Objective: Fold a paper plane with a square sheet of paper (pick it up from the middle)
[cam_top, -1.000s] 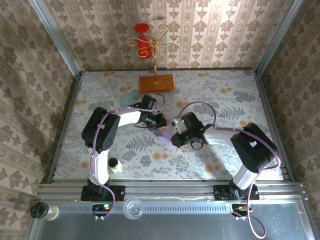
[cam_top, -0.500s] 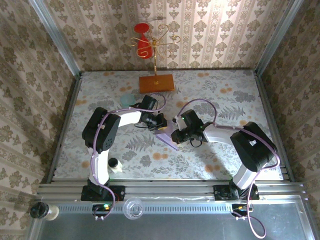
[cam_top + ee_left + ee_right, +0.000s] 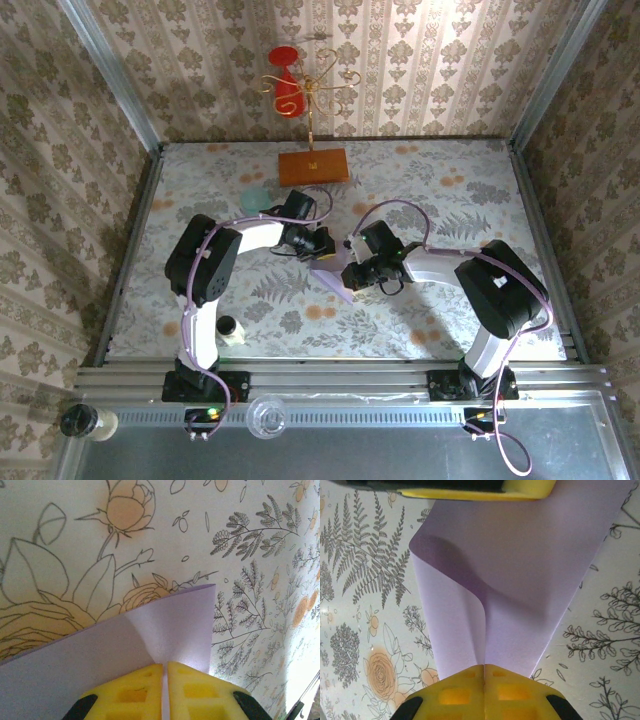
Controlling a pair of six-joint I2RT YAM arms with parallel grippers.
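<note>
Both at the square sheet of paper point(image 3: 530, 570), folded; left gripper point(image 3: 164, 666) slightly open, right gripper point(image 3: 484, 667) clamped

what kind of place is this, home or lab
Probably a staged robot test cell, not a home: wallpapered panels in an aluminium frame, a floral tabletop, and a left arm and right arm bolted at its edge, the right one holding lilac paper.

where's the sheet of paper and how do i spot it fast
On the floral-printed table, look nearer the arms than the orange-brown rectangular wooden board. There the left gripper is at, and the right gripper pinches, a thin, pale lilac sheet of paper, curled between them. It is plain and unprinted, unlike the patterned tabletop around it.
</note>
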